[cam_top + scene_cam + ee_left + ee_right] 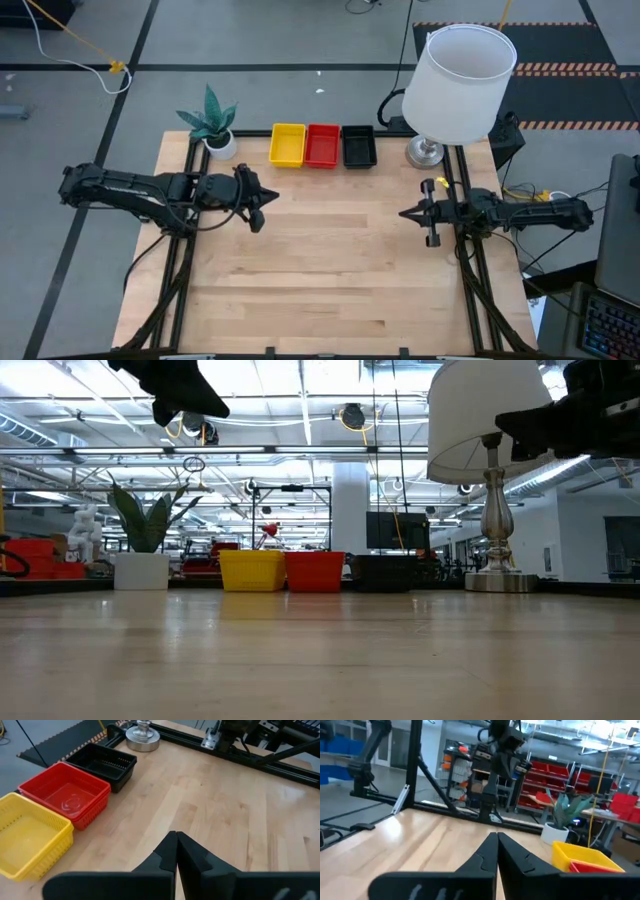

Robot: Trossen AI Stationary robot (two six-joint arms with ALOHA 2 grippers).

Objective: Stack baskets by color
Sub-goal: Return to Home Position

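Note:
Three baskets stand in a row on the table's far side: a yellow basket [287, 144] [27, 835], a red basket [322, 145] [67, 800] and a black basket [359, 145] [106, 764], side by side on their bottoms. How many are nested in each I cannot tell. My left gripper [274, 194] [176, 840] hovers shut above the table's left part, nearer than the yellow basket. My right gripper [404, 214] [496, 840] hovers shut over the table's right part, holding nothing.
A white lampshade [460, 80] on a metal lamp foot [425, 152] stands at the far right corner. A small plant in a white pot [218, 140] stands at the far left corner. Bare wood [340, 260] fills the middle and near part of the table.

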